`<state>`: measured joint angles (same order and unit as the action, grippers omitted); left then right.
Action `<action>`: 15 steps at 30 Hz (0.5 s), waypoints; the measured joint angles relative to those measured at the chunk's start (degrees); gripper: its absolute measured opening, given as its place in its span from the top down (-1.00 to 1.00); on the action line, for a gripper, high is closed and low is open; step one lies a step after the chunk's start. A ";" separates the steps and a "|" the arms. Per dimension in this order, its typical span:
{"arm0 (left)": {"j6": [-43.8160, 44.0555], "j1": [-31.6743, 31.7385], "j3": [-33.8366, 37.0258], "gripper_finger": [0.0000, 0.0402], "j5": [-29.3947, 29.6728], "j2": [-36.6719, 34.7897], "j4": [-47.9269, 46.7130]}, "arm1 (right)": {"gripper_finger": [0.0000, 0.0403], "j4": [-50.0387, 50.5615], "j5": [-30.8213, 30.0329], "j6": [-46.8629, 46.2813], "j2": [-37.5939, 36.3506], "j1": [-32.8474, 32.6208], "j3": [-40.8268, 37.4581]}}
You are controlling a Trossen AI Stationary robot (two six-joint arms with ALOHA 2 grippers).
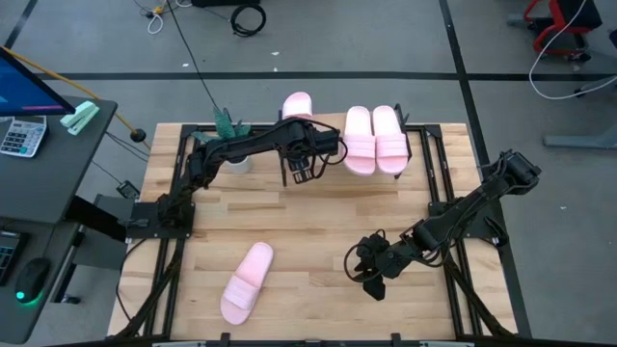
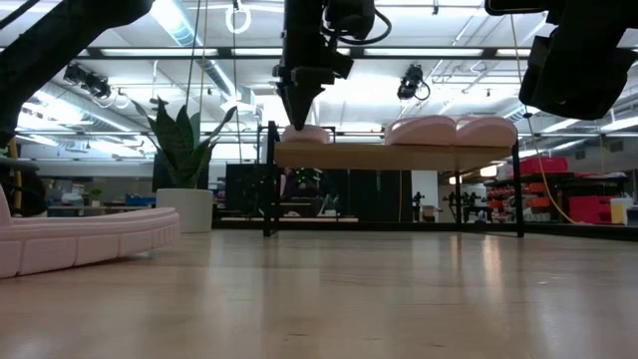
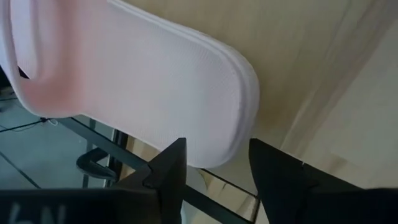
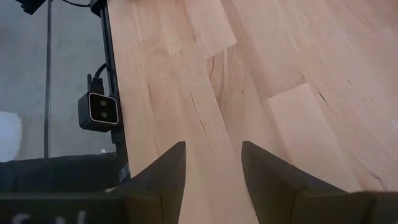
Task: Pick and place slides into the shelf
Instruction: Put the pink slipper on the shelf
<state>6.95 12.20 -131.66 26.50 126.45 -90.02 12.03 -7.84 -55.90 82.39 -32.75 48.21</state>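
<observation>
Three slides [image 1: 374, 138] sit on the shelf [image 2: 394, 156]; both hands open, left hand [image 1: 301, 172] above it.

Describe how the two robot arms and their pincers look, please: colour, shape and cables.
Both arms are dark, almost black, built of jointed segments, with black cables bunched near the wrists. The left pincer and the right pincer each end in two flat, dark, tapering fingers. Pale lettering on the wrist bodies is cut off and unreadable.
</observation>
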 joint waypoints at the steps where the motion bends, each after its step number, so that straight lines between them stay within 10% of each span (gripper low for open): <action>1: 0.14 -0.34 0.00 0.10 0.00 0.00 0.00 | 0.20 0.00 0.00 0.00 0.00 0.01 0.00; 15: 2.57 -7.31 0.00 0.03 2.07 0.00 0.00 | 0.20 0.15 -0.02 0.59 0.00 0.02 0.00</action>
<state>9.52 4.90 -131.66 28.58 126.45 -90.02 12.19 -7.86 -55.31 82.39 -32.73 48.21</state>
